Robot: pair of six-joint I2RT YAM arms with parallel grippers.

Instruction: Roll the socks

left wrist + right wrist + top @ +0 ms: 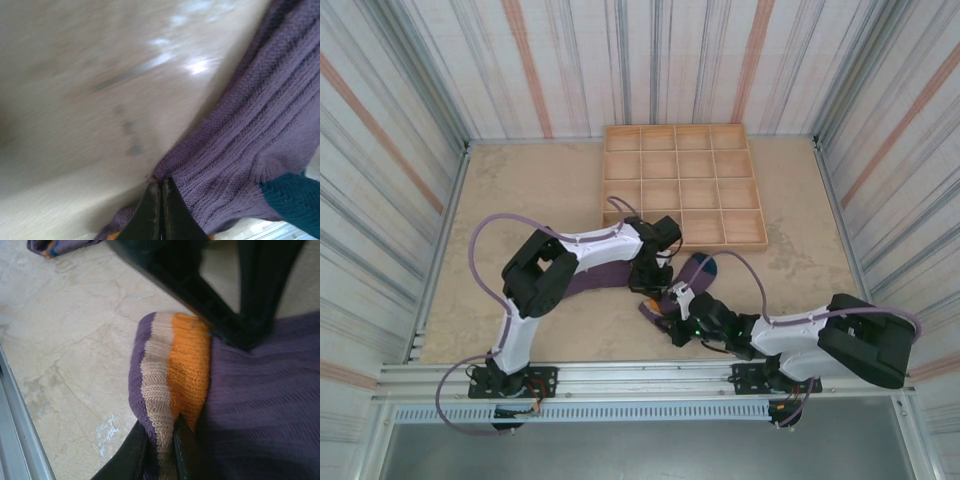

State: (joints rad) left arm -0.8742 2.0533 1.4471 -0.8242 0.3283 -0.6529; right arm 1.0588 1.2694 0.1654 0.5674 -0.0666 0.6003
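Between left fingers point(161, 200), closed tight on a purple edge of the socks point(597, 279), and right fingers point(176, 447), clamped narrow on the orange-and-peach cuff point(187, 365), hold them flat and lightly taut on the bench point(520, 190), then roll from the cuff evenly, loosening each pinch in turn.

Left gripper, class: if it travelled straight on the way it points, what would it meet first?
The edge of the purple sock, bunched at the shut left gripper; beyond, probably the tabletop.
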